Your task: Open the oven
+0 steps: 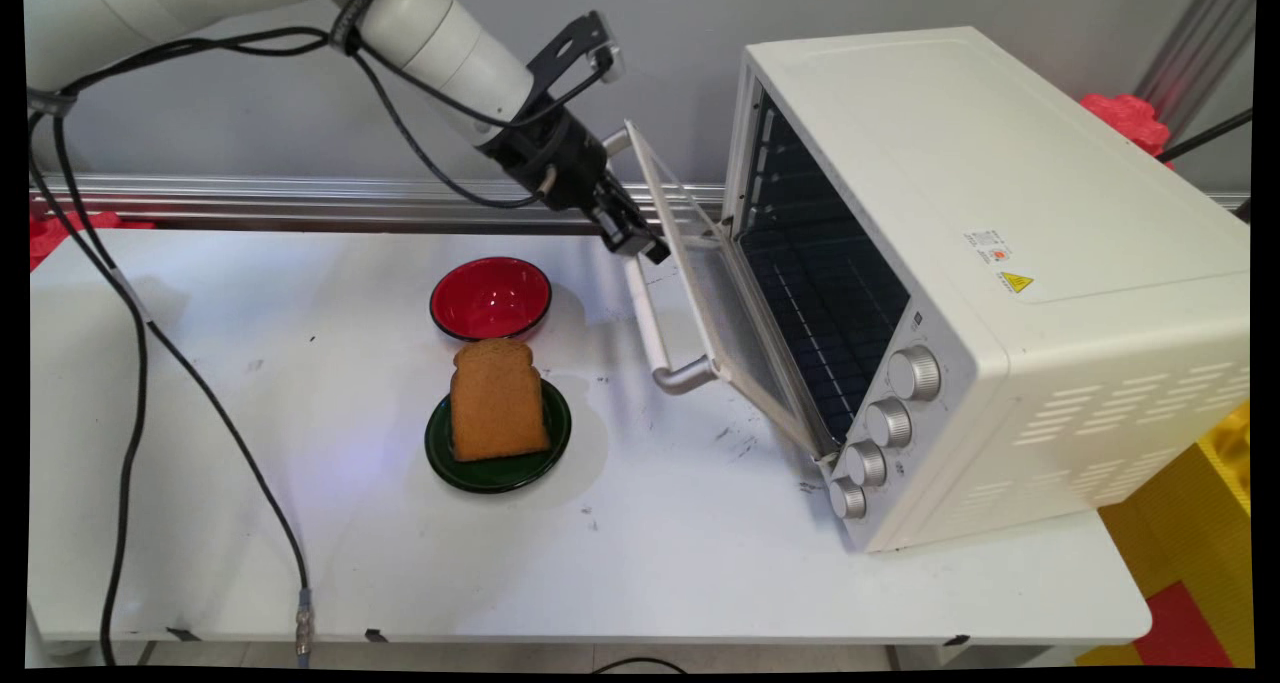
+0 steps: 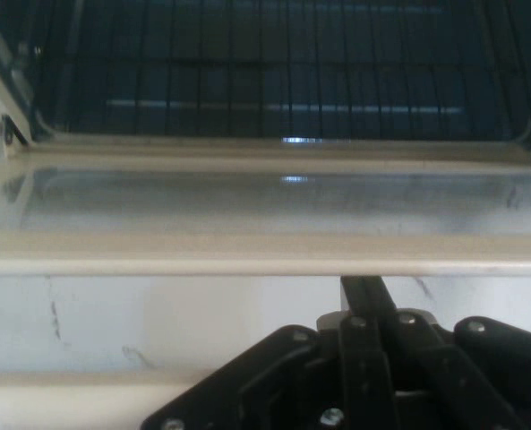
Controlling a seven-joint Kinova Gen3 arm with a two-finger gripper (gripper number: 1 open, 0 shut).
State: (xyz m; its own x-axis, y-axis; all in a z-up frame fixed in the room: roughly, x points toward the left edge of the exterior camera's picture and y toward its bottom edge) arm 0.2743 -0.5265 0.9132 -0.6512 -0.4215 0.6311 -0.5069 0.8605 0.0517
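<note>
1. Gripper [image 1: 645, 246] sits at the free top edge of the oven door [image 1: 722, 315], near the middle of that edge. Its fingers are drawn together with nothing between them. In the hand view the gripper [image 2: 363, 288] shows as a single black tip meeting the door's [image 2: 265, 208] pale frame.
2. Whether the tip presses on the frame or only stands against it is hard to tell from either view.
3. The door hangs partly open, tilted out from the white oven [image 1: 1000, 213] at the table's [image 1: 700, 573] right. It is hinged along its bottom edge, and the dark wire rack [image 2: 265, 81] shows behind it.
4. The door looks stiff and fairly heavy: a metal frame round a glass pane that would not bear a knock. It should swing only about its hinge.
5. The pale bar handle [image 1: 648, 321] standing off the door's outer face looks like the soundest hold; the smooth frame edge would likely slip.
6. A slice of brown toast [image 1: 497, 403] lies on a dark green plate [image 1: 500, 475] left of the oven. A red bowl [image 1: 490, 296] stands just behind it, and both are well apart from the gripper.
</note>
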